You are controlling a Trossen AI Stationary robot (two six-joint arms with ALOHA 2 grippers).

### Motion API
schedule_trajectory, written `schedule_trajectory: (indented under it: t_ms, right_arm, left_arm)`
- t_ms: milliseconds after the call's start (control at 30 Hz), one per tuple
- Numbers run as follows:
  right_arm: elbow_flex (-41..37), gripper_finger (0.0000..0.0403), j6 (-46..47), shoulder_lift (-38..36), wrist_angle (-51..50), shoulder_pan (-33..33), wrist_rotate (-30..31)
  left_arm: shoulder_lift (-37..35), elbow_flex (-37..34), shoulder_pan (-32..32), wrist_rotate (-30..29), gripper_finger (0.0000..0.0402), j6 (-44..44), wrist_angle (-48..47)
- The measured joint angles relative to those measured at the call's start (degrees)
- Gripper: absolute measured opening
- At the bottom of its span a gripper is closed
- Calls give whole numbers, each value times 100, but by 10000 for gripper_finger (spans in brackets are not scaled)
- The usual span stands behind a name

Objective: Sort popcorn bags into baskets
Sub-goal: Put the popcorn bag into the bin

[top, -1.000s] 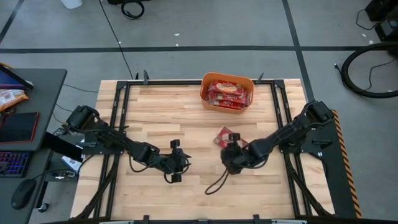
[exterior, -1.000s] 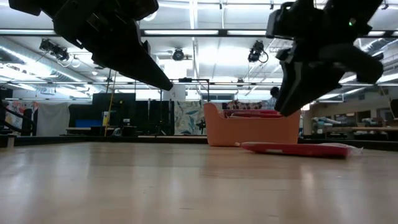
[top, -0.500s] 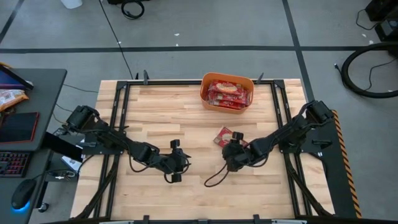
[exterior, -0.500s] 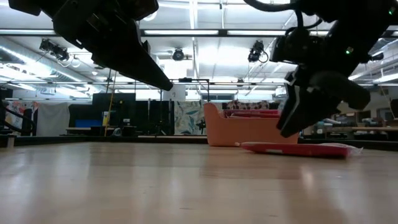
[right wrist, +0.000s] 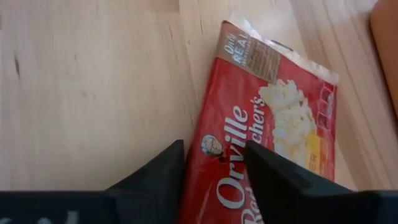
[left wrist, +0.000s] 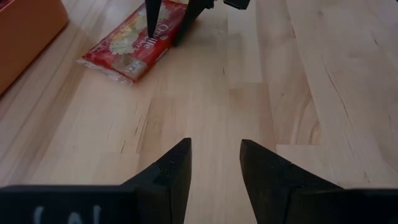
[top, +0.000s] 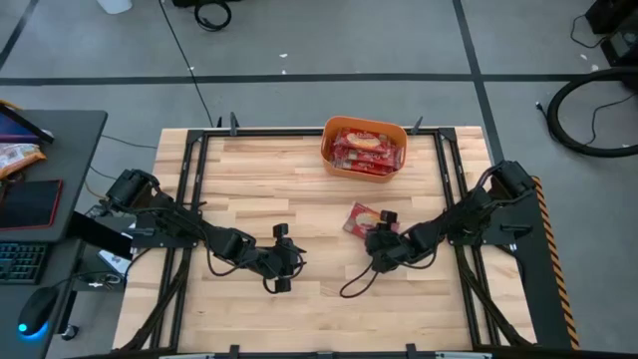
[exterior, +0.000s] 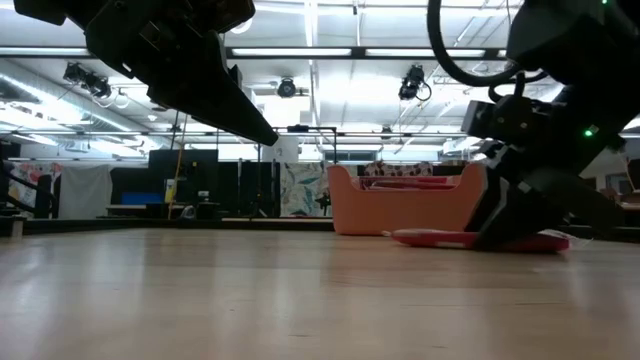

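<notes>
One red popcorn bag [top: 361, 216] [right wrist: 273, 124] lies flat on the wooden table, just near of the orange basket [top: 326, 150] [exterior: 400, 210], which holds several more red bags [top: 367, 148]. My right gripper [right wrist: 211, 149] [top: 375, 230] is open and low at the loose bag's near end. One finger is over the bag, the other over the wood beside its long edge. My left gripper [left wrist: 214, 155] [top: 297, 257] hovers open above bare wood at the table's middle left, pointing toward the bag [left wrist: 134, 46]. My right gripper comes at the bag's near end [right wrist: 217, 155] slanting down from the table's right side. Its open fingers straddle one long edge of the bag. I cannot tell whether the fingertips [left wrist: 150, 36] touch the bag, which lies flat on the table.
A black cable loop [top: 352, 285] trails from the right arm over the near part of the table. Bare wood stretches left of and near the bag. A desk [top: 60, 130] with a keyboard, a mouse and an orange snack bag [top: 20, 156] stands off the table's left edge.
My right gripper has sunk from well above the table down to the loose bag, shifting a little toward the table's right edge and rolling slightly. The bag has stayed where it lay.
</notes>
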Motion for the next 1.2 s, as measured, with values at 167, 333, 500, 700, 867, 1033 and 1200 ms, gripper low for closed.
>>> schedule_trajectory:
  t_ms: [167, 333, 500, 700, 867, 1033, 1200]
  right_arm:
    - [-128, 109, -108, -13, -23, 2, -73]
    - [-52, 34, -347, -7, -158, 8, -35]
    - [340, 21, -811, 16, -565, 130, -38]
    - [1521, 36, -1300, 18, -2157, 151, 500]
    - [2483, 32, -1812, 18, -3475, 143, 1478]
    - [2820, 36, -2406, -49, -4025, -262, 2038]
    - [2659, 36, -2856, -458, -4020, -1134, 1725]
  left_arm:
    - [0, 0, 0, 0, 141, 0, 0]
    - [0, 0, 0, 0, 141, 0, 0]
    - [0, 0, 0, 0, 141, 0, -2]
    - [0, 0, 0, 0, 141, 0, -2]
    - [0, 0, 0, 0, 141, 0, 0]
    - [0, 0, 0, 0, 141, -2, 2]
    - [0, 0, 0, 0, 141, -63, 3]
